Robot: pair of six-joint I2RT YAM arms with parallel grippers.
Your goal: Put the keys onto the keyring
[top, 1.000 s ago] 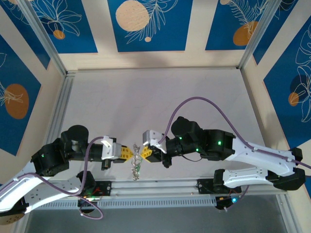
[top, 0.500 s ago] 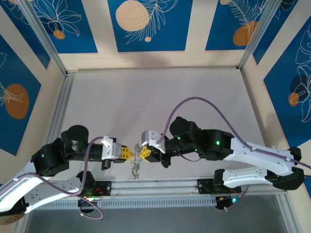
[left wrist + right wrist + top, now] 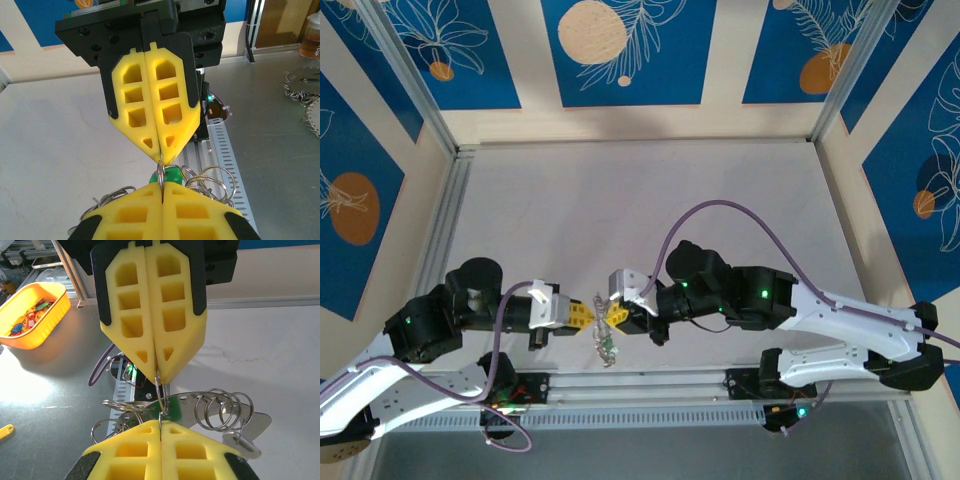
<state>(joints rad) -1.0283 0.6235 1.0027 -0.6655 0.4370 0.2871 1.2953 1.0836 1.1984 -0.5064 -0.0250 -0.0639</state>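
My left gripper and right gripper meet tip to tip near the table's front edge. Both are shut on the same thin silvery wire loop, the keyring, of which just a short arc shows between the yellow tips. In the left wrist view my left gripper is at the bottom and the right gripper at the top. In the right wrist view the keyring runs from the right gripper up to the left gripper. Below hang the keys, one with a green head, among several small split rings.
A slotted aluminium rail runs along the near edge just below the hanging bunch. An orange tray of small coloured items sits off the table. A purple cable arches over the right arm.
The right gripper has slid left toward the left gripper, so the gap between the yellow tips has narrowed slightly. The hanging bunch has shifted slightly with it. Both grippers stay shut.
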